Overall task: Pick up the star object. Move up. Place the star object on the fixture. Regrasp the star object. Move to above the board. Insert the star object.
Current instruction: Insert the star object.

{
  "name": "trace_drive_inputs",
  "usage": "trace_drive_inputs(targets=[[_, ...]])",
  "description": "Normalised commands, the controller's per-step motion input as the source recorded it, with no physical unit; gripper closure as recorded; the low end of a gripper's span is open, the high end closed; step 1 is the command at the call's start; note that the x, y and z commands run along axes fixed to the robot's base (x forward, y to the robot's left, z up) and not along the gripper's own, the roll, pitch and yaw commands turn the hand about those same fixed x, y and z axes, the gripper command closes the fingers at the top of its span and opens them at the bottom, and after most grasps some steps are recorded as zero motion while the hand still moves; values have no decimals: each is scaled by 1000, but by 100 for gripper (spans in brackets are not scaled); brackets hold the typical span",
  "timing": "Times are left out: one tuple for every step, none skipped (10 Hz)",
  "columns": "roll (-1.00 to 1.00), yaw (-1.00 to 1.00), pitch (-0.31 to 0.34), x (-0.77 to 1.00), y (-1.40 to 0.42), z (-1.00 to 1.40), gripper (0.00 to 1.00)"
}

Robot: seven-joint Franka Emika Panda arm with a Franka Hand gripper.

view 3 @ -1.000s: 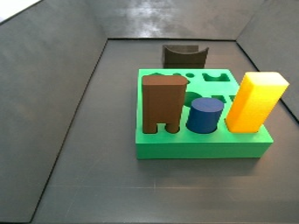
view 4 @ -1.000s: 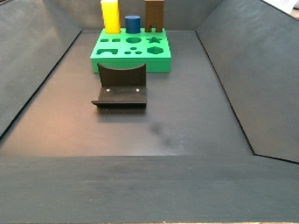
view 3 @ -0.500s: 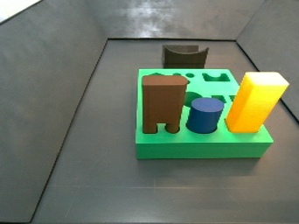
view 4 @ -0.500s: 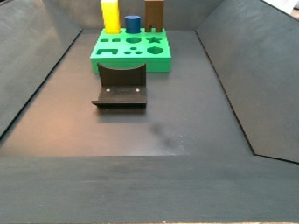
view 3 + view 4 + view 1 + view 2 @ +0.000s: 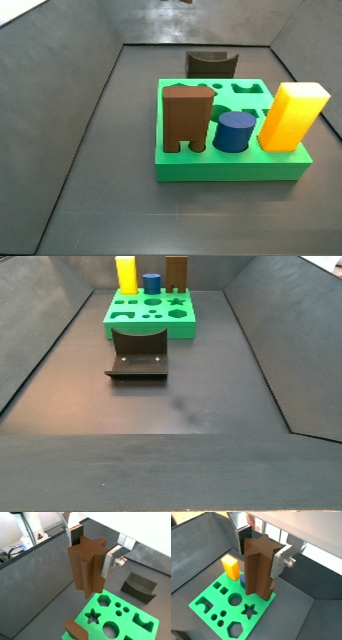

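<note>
While the arm hangs high over the tray, I see the gripper [image 5: 89, 554] closed on the star object [image 5: 87, 564], its flat silver plates pressed against opposite sides of the piece. The star object is a reddish-brown prism with a pointed star cross-section, held upright with its long axis vertical, well above the board [image 5: 231, 609] in both wrist views. Its lower end hangs free, touching nothing. In a wrist view the star-shaped hole [image 5: 249, 610] shows open in the green top, among round, hexagonal and arched cut-outs. In a side view only a small dark tip shows at the top edge of the picture; I cannot tell the grip from there. On the board stand a tall brown two-legged block [image 5: 186, 119], a blue cylinder [image 5: 235, 131] and a yellow block [image 5: 291, 115], crowded along one edge. The fixture [image 5: 138, 352] sits on the dark floor just beside the board's opposite edge. The floor between the fixture and the sloping grey walls [image 5: 40, 336] is bare.
</note>
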Motion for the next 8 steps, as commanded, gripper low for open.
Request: trace_drive_inputs(targets=[[-331,-391,101,114,86,-109,100],[-339,-437,109,97,91,-149,100],[-329,-449,117,106,69,-163,100],[-316,-434,100,97,86,-129,100],[-236,-394,31,94,31,-134,100],[-231,-414,21,83,37,-146,100],[-170,-386,0,63,23,-143,100],[-133,-363,0,29,0,-189,100]])
